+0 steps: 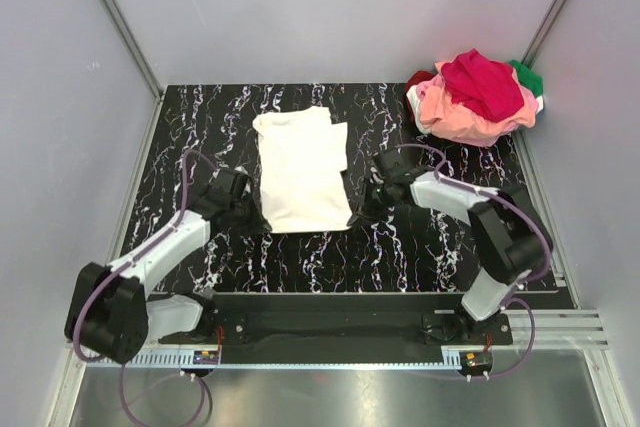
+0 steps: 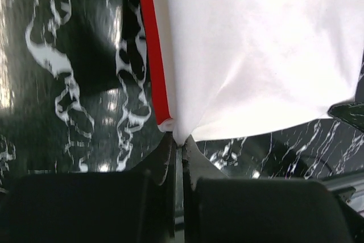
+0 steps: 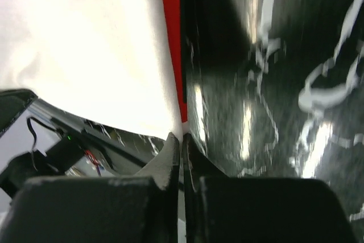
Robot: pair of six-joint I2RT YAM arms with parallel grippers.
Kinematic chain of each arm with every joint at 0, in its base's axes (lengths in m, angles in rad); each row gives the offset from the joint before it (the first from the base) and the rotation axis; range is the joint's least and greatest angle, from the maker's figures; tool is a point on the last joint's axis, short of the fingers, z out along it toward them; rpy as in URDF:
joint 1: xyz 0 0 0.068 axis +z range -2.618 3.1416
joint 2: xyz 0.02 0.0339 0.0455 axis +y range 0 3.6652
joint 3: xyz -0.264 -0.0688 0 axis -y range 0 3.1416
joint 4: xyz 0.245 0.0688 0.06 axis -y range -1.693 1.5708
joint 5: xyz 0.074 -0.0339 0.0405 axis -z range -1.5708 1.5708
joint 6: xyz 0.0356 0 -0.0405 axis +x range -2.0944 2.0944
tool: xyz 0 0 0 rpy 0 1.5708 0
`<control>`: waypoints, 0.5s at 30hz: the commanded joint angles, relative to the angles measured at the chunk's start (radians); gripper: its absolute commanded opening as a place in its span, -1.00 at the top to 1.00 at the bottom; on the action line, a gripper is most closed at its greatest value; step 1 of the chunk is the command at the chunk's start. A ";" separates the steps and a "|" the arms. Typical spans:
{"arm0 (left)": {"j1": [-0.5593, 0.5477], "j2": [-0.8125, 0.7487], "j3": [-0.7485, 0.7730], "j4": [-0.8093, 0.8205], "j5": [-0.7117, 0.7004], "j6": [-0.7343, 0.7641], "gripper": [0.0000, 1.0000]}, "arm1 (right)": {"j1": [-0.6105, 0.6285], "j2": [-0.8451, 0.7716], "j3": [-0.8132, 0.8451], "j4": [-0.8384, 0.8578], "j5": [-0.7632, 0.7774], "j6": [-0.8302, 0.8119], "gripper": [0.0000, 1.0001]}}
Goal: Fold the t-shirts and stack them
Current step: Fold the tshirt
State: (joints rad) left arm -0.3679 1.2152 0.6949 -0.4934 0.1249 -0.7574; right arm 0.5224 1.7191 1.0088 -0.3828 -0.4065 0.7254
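Pinching what, exactly? (Ben)

Cloth, on both sides. The left tool (image 2: 179, 140) has its jaws pressed together on the near left corner of the white tee (image 1: 300, 172). (Ana)

And the right tool (image 3: 182, 139)? (Ben)

Same again at the near right corner: jaws together, with a fold of the tee nipped between them. (Ana)

Where does the tee lie? (Ben)

On the counter (image 1: 420, 247), about midway across and between the two arms, with its long side running away from the bases. From above it lies flat, plain white side up. The far end looks folded, with one part jutting out to the right. (Ana)

What do the wrist views add? (Ben)

The cloth draws into a small peak where each tool holds it. A red strip (image 2: 154, 55) runs along the tee's side edge right up to the pinched corner, and both wrist views show it. Whether the corners are off the counter, I cannot tell. (Ana)

The other tees? (Ben)

They sit in a pile (image 1: 475, 97) at the far right corner of the counter, well apart from the white one. It is pink underneath, magenta on top and dark red at its left, with a bit of green behind at the right. (Ana)
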 commanded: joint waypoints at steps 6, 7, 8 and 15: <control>-0.077 -0.261 -0.176 -0.160 0.038 -0.134 1.00 | 0.054 -0.265 -0.213 -0.122 0.048 0.034 0.81; -0.078 -0.287 -0.192 -0.166 0.050 -0.138 1.00 | 0.056 -0.301 -0.223 -0.125 0.052 0.035 0.95; -0.081 -0.299 -0.195 -0.169 0.053 -0.144 1.00 | 0.056 -0.317 -0.240 -0.131 0.058 0.039 1.00; -0.086 -0.338 -0.184 -0.214 0.044 -0.137 1.00 | 0.059 -0.354 -0.246 -0.136 0.067 0.052 1.00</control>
State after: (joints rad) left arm -0.4580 0.8925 0.5018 -0.6243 0.2085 -0.8993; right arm 0.5835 1.3918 0.7696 -0.4614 -0.4023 0.7712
